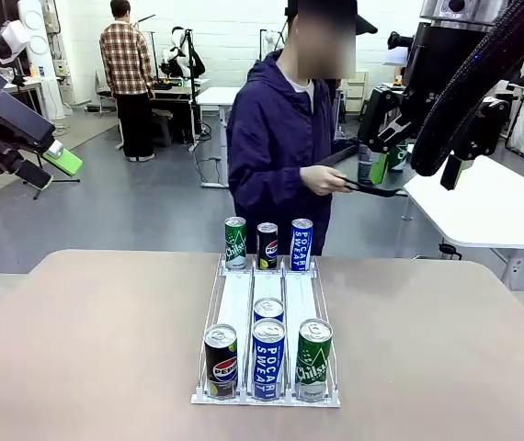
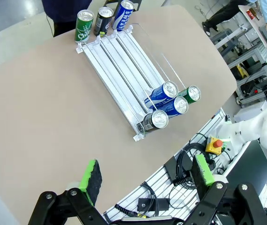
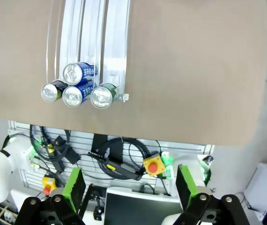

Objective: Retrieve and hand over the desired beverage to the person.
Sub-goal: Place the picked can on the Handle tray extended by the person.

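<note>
A clear three-lane rack (image 1: 235,299) lies on the table, with cans at both ends. At its far end stand a green Chilsung can (image 1: 234,243), a black Pepsi can (image 1: 267,245) and a blue Pocari Sweat can (image 1: 301,244). At its near end stand a Pepsi can (image 1: 221,360), two Pocari Sweat cans (image 1: 268,358) one behind the other, and a Chilsung can (image 1: 313,358). The person (image 1: 271,147) in a purple jacket stands behind the table holding a dark flat object. My left gripper (image 1: 48,167) (image 2: 146,173) hangs open high at the left. My right gripper (image 1: 423,152) (image 3: 130,185) hangs open high at the right. Both are empty.
The tan table (image 1: 87,349) has free room on either side of the rack. The robot base, cables and a red stop button (image 3: 153,165) sit below the near table edge. Another person (image 1: 127,73) and other tables are far behind.
</note>
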Controlling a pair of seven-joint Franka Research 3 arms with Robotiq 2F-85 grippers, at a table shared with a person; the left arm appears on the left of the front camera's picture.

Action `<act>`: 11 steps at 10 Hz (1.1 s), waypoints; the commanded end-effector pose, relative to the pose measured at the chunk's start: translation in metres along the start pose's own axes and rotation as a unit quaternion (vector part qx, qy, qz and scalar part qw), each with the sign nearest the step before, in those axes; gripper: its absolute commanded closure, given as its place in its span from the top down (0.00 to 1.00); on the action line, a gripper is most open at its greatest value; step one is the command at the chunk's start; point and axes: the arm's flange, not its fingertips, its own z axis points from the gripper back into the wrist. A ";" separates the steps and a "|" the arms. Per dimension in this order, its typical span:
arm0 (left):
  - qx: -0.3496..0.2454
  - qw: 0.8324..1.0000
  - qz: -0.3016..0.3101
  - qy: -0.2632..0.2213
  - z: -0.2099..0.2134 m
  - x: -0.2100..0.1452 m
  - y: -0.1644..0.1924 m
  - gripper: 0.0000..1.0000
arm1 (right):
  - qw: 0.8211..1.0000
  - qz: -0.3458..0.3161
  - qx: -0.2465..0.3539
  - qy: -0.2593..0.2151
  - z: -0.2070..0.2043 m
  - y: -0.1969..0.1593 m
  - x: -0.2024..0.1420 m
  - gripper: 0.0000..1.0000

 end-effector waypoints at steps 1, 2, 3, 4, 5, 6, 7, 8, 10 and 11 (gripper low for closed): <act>-0.004 1.000 -0.002 0.001 0.001 0.000 0.000 1.00 | 1.000 0.003 0.000 0.003 -0.002 -0.003 -0.002 1.00; -0.004 1.000 -0.002 0.001 0.001 0.000 0.000 1.00 | 1.000 0.003 0.000 0.003 -0.002 -0.003 -0.002 1.00; -0.004 1.000 -0.002 0.001 0.001 0.000 0.000 1.00 | 1.000 0.003 0.000 0.003 -0.002 -0.003 -0.002 1.00; -0.004 1.000 -0.002 0.001 0.001 0.000 0.000 1.00 | 1.000 0.003 0.000 0.003 -0.002 -0.003 -0.002 1.00; -0.004 1.000 -0.002 0.001 0.001 0.000 0.000 1.00 | 1.000 0.003 0.000 0.003 -0.002 -0.003 -0.002 1.00; -0.004 1.000 -0.002 0.001 0.001 0.000 0.000 1.00 | 1.000 0.000 0.000 0.000 0.000 0.000 0.000 1.00; -0.004 1.000 -0.002 0.001 0.001 0.000 0.000 1.00 | 0.995 0.087 0.052 0.006 0.007 -0.033 0.004 1.00; -0.004 1.000 -0.002 0.001 0.001 0.000 0.000 1.00 | 0.971 0.207 0.116 -0.012 0.010 -0.070 0.016 1.00; -0.004 1.000 -0.002 0.001 0.001 0.000 0.000 1.00 | 0.944 0.267 0.190 -0.038 0.004 -0.117 0.034 1.00; -0.004 1.000 -0.002 0.001 0.001 0.000 0.000 1.00 | 0.926 0.306 0.213 -0.061 0.001 -0.133 0.032 1.00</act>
